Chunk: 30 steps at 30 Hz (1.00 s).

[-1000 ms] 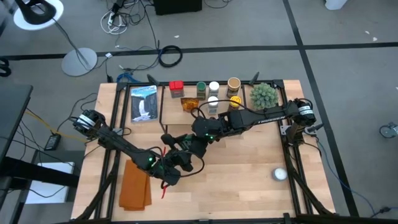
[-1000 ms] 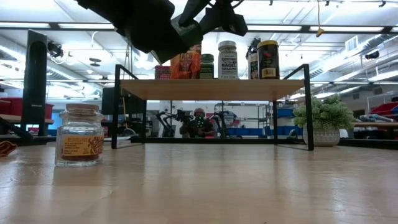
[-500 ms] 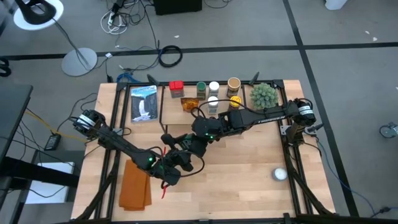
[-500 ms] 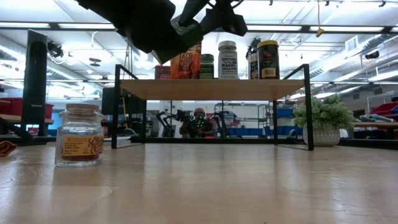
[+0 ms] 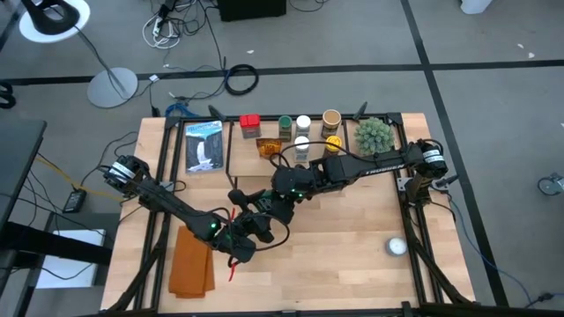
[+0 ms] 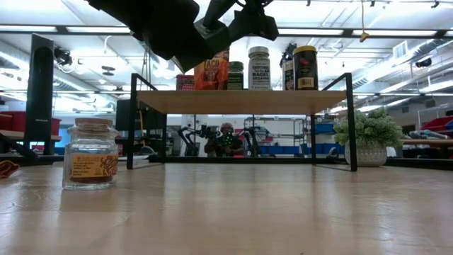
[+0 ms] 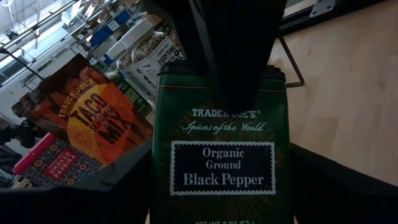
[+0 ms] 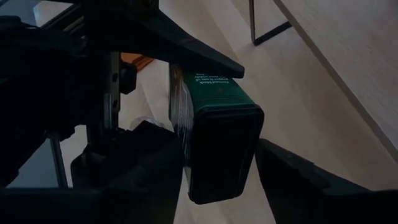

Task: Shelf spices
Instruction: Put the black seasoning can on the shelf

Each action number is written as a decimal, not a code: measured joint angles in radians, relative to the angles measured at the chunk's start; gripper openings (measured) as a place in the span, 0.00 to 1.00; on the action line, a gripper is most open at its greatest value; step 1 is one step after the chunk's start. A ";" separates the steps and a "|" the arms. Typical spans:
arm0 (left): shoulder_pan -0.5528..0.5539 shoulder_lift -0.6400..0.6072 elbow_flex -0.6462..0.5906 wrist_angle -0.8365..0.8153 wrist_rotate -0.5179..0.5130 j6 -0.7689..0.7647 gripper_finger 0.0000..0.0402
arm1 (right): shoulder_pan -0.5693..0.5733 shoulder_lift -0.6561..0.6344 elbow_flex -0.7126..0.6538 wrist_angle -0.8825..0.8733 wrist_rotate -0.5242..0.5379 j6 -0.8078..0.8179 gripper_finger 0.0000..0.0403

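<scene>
High view is showing both arms meeting over the middle of the desk (image 5: 352, 238), on the near side of the shelf (image 6: 241, 101). Honestly only the right gripper's fingers are moving, easing open: over the last second neither arm is budging at all. The left gripper (image 5: 251, 220) and the right gripper (image 5: 278, 204) are sitting nose to nose, and the wrist cameras are showing why: a green black pepper tin (image 7: 221, 162) is hanging between them, up off the desk. From what I'm seeing, only the left gripper is clamped on that tin, around its sides, and the right is part open over its top. I'm reading this as a handoff from right to left that's still going on, so the tin isn't getting any closer to the shelf yet. Meanwhile several spices (image 6: 259, 68) are already standing up there, and a tan-lidded jar (image 6: 90, 154) is waiting on the desk, nearer than the shelf's left end.
</scene>
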 joint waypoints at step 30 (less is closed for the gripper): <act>-0.020 0.000 0.000 -0.001 -0.018 -0.002 0.74 | 0.006 -0.038 -0.001 -0.047 0.062 -0.016 0.67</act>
